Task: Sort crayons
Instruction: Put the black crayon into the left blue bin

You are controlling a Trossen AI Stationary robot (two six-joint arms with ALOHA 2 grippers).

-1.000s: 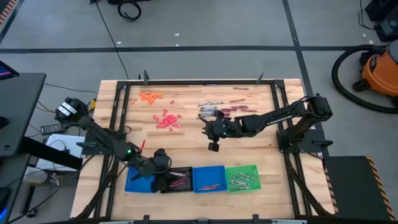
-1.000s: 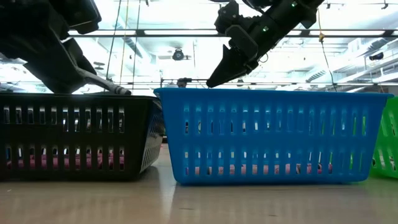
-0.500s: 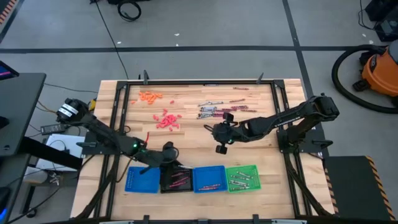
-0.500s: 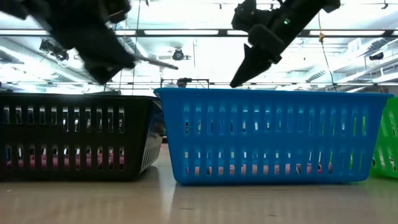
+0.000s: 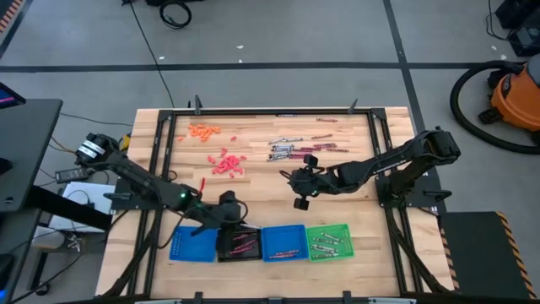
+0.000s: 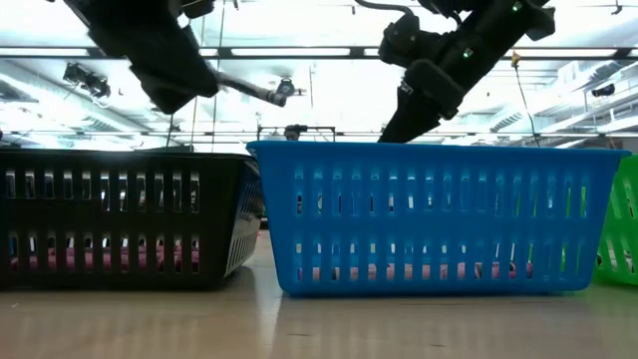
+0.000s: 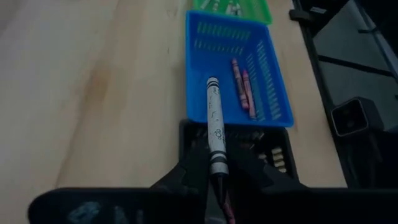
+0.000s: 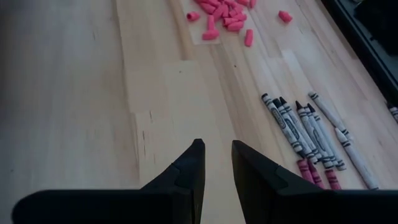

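Observation:
My left gripper (image 5: pixel 228 203) is shut on a grey crayon (image 7: pixel 214 124) and hangs above the black tray (image 5: pixel 239 244). In the low view the crayon (image 6: pixel 254 90) sticks out above the black tray's rim (image 6: pixel 120 158). My right gripper (image 5: pixel 301 201) is open and empty above the bare wood; it also shows in its own wrist view (image 8: pixel 216 155). Grey crayons (image 5: pixel 285 151) and maroon ones (image 5: pixel 326 149) lie on the table at the far side. The middle blue tray (image 7: pixel 273 93) holds maroon and magenta crayons (image 7: pixel 241 87). My left gripper pinches the grey crayon by its near end (image 7: pixel 218 167) between its two fingers. The crayon runs along the fingers and sticks out forward past their tips. It is lifted clear, over the black tray's edge (image 7: pixel 186 127) and the blue tray.
Four trays stand in a row at the near edge: blue (image 5: pixel 192 244), black, blue (image 5: pixel 283 242), green (image 5: pixel 327 241). A pile of pink pieces (image 5: pixel 226 163) and an orange pile (image 5: pixel 202 131) lie at the far left. Bare wood lies between the piles and the trays.
My left gripper has risen and gone a little toward the table's right, still above the black tray, with the grey crayon in its hold. My right gripper has shifted a little toward the table's right edge.

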